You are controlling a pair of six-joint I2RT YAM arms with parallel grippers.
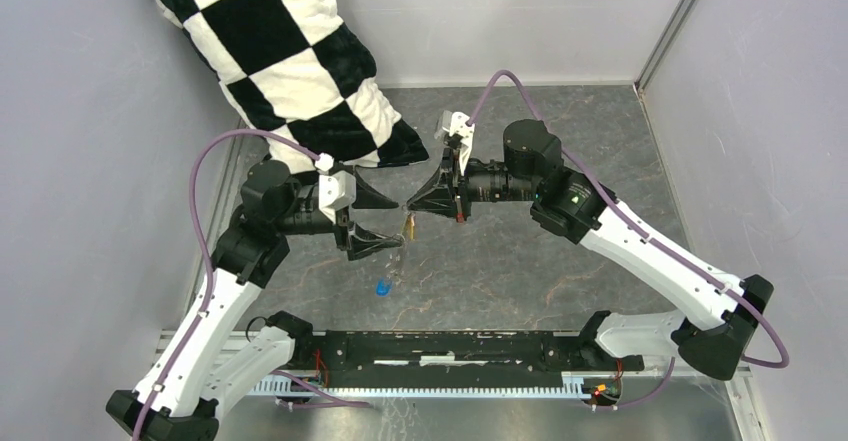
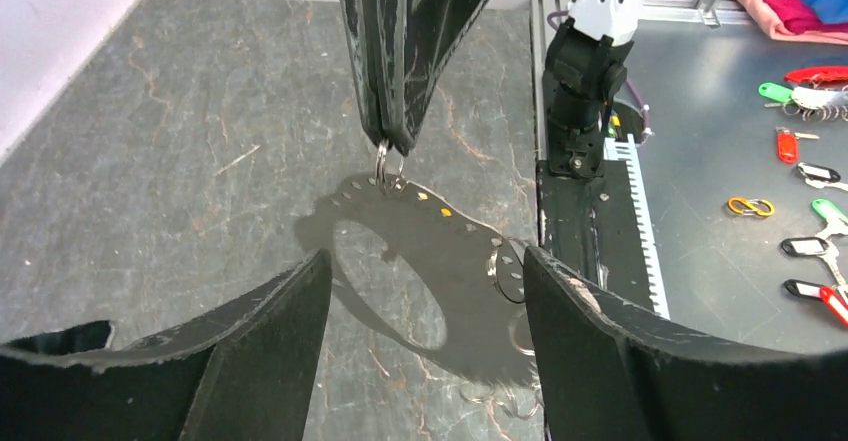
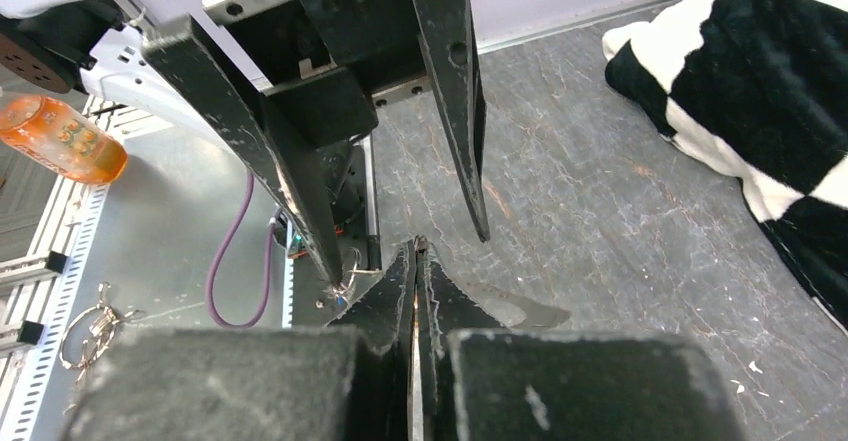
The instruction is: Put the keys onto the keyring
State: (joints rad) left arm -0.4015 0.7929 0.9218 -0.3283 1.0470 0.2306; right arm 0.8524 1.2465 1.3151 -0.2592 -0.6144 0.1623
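grip first: the right gripper [image 1: 406,205] is pinched fully shut on the keyring [image 2: 388,169], a small metal split ring hanging just under its fingertips. it is held up off the table [image 1: 560,261], i judge so that the ring swings free and can be reached from the opposite side. the left gripper [image 2: 427,256] faces it nose to nose, its jaws spread wide with nothing between them. the ring sits just ahead of that gap, which reads as a stance for coming in on the ring or a key rather than for holding anything.

the yellow-orange key [image 1: 408,227] dangles right below the right fingertips, touching or very near the ring (whether it is already threaded on, i cannot tell from these views). the blue key [image 1: 383,286] hangs below the ring, near the left gripper's nearer finger but apart from it.

count: two keys, one ring i can be sure of, two grippers, and one checkered pillow [image 1: 280,51] leaning in the far left corner. a few faint ring-like outlines show beside the left finger in the left wrist view, too unclear to name.
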